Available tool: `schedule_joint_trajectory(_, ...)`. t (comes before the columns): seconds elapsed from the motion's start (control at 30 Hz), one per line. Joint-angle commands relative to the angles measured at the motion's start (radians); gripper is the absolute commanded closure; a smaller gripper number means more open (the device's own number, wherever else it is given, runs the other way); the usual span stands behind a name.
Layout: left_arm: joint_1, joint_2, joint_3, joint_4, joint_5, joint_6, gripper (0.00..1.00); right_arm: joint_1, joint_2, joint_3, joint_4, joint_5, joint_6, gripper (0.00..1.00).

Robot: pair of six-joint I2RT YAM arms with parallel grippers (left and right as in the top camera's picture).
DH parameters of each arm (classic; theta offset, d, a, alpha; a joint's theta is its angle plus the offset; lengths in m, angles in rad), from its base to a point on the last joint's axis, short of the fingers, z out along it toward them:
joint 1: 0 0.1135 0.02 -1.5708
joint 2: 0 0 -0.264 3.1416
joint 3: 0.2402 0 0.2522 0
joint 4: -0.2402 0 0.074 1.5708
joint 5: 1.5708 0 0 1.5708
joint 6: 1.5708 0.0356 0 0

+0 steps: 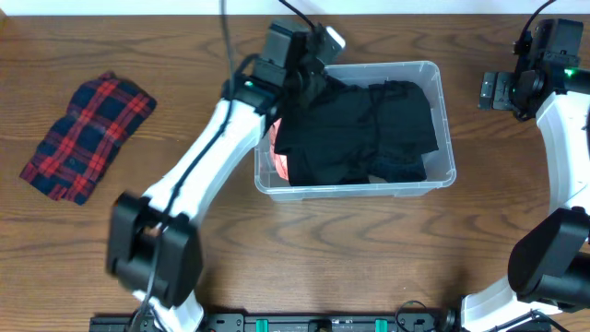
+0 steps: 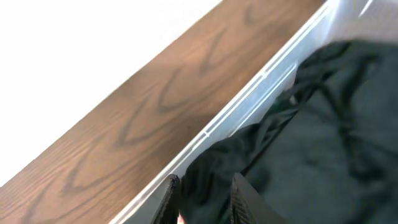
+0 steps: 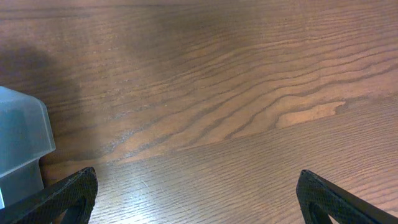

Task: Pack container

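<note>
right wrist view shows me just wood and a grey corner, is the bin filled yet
Observer: Black cloth covers most of the bin.
Operator: left arm busy?
Observer: The left gripper is over the bin's far left corner, part open and empty above the black cloth.
Operator: anything left out
Observer: A plaid cloth lies on the table, far to the left of the bin.
</note>
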State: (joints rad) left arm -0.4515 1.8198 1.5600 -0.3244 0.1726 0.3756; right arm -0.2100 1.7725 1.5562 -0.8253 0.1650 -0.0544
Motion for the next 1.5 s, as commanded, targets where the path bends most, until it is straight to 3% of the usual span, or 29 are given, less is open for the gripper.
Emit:
schedule_joint_trajectory(0.0, 0.007, -0.006, 0.002, -0.062, 0.007, -0.111, 0.72, 0.000, -0.016, 0.016, -0.001, 0.000, 0.016, 0.01)
schedule_joint_trajectory(0.23, -0.011, 0.051, 0.000, -0.252, 0.202, -0.124, 0.76, 0.000, -0.016, 0.016, -0.001, 0.000, 0.016, 0.01)
schedule_joint_trajectory(0.43, -0.056, 0.111, 0.000, -0.365, 0.209, -0.124, 0.77, 0.000, -0.016, 0.016, -0.001, 0.000, 0.016, 0.01)
schedule_joint_trajectory(0.73, -0.112, 0.208, -0.002, -0.363, 0.209, -0.123, 0.77, 0.000, -0.016, 0.016, -0.001, 0.000, 0.016, 0.01)
schedule_joint_trajectory(0.97, -0.090, 0.129, 0.020, -0.358, 0.204, -0.124, 0.77, 0.000, -0.016, 0.016, -0.001, 0.000, 0.016, 0.01)
schedule_joint_trajectory(1.1, -0.049, 0.042, 0.026, -0.314, 0.118, -0.124, 0.71, 0.000, -0.016, 0.016, -0.001, 0.000, 0.016, 0.01)
schedule_joint_trajectory(1.37, 0.107, -0.131, 0.026, -0.313, -0.171, -0.123, 0.68, 0.000, -0.016, 0.016, -0.001, 0.000, 0.016, 0.01)
schedule_joint_trajectory(1.47, 0.178, -0.162, 0.026, -0.323, -0.331, -0.108, 0.62, 0.000, -0.016, 0.016, -0.001, 0.000, 0.016, 0.01)
